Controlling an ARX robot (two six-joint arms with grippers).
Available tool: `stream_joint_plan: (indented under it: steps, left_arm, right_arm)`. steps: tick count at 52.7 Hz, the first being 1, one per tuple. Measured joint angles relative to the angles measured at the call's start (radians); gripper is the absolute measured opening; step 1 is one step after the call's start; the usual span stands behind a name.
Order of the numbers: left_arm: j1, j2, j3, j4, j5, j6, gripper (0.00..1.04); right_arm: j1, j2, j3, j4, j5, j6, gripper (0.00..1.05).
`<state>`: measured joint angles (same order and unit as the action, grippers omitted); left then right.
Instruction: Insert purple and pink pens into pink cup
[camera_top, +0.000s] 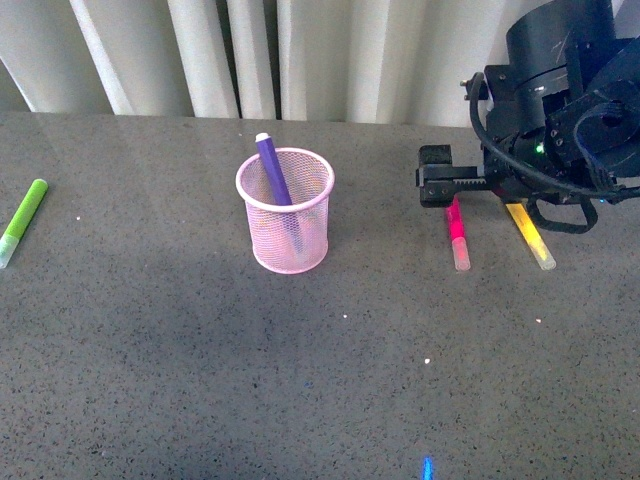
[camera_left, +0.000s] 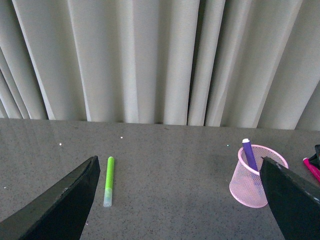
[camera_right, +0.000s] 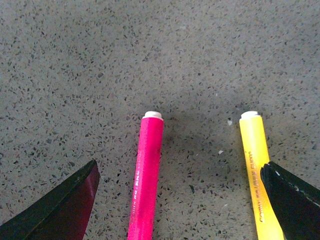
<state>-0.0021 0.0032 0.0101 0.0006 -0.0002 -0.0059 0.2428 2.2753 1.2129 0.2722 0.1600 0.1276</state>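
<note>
Fingers of the left gripper (camera_left: 178, 160) spread wide over the desk (camera_left: 170, 212); lime-green marker (camera_left: 108, 181) lying flat; purple pen (camera_left: 249, 155) leaning inside the pink cup (camera_left: 250, 189).

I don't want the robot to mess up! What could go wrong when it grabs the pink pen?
The open right gripper hangs over the pink pen, but the yellow marker lies close beside it, right by one finger, so closing might nudge or catch it too. Later, the purple pen leaning in the pink cup might get in the way, and a bump could tip the cup.
</note>
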Motion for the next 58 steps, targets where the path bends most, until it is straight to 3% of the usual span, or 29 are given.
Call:
stream_joint_plan:
  steps: [58]
  left_arm:
    - [0.0, 0.0, 0.0, 0.0, 0.0, 0.0, 0.98]
  right_arm:
    - [0.054, 0.135, 0.114, -0.008, -0.006, 0.106, 0.98]
